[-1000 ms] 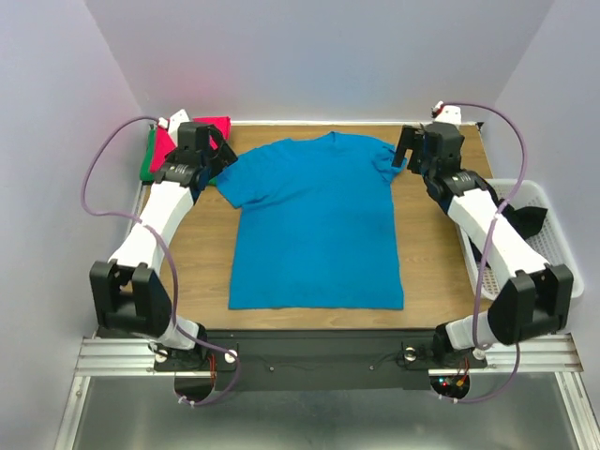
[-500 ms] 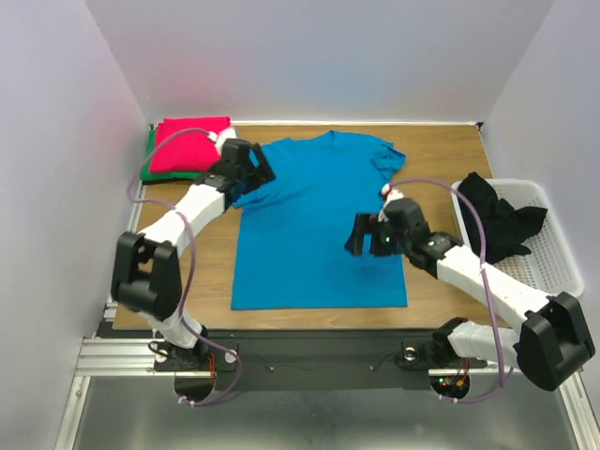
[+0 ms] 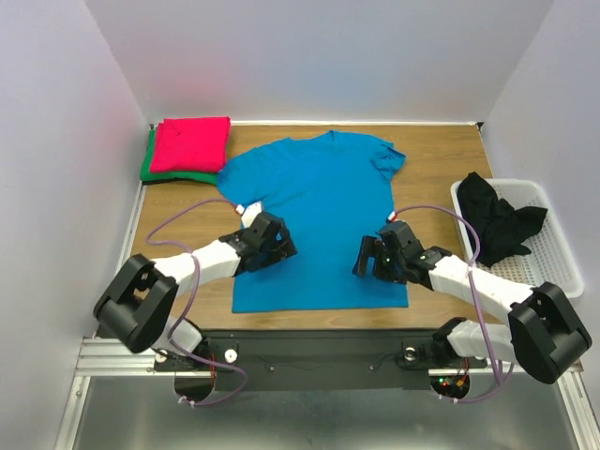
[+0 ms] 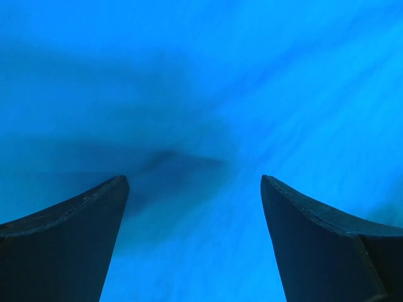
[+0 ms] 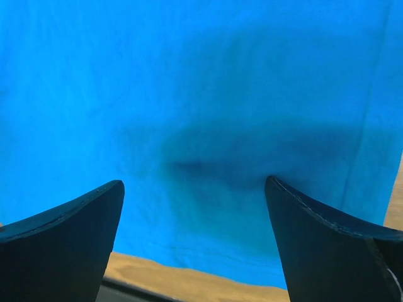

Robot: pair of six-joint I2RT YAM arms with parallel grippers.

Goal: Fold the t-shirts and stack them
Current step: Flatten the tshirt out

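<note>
The bright blue t-shirt [image 3: 314, 211] lies spread flat on the wooden table, collar at the far side. It fills the left wrist view [image 4: 252, 75] and most of the right wrist view [image 5: 189, 82], where its hem shows. My left gripper [image 3: 274, 249] is open, low over the shirt's lower left part. My right gripper [image 3: 367, 258] is open, low over the lower right part near the hem. Both hold nothing. The pinkish red t-shirt [image 3: 190, 143] lies folded on the folded green t-shirt [image 3: 147, 164] at the far left corner.
A white mesh basket [image 3: 553, 253] with a black cloth [image 3: 497, 220] in it stands at the right edge of the table. Bare wood [image 3: 441, 178] shows right of the shirt. The table's near edge [image 5: 157, 277] lies just below the hem.
Both arms swung from the shirt's sleeves at the far side down to its lower part near the hem. The left gripper moved from the left sleeve to the lower left. The shirt lies unmoved.
</note>
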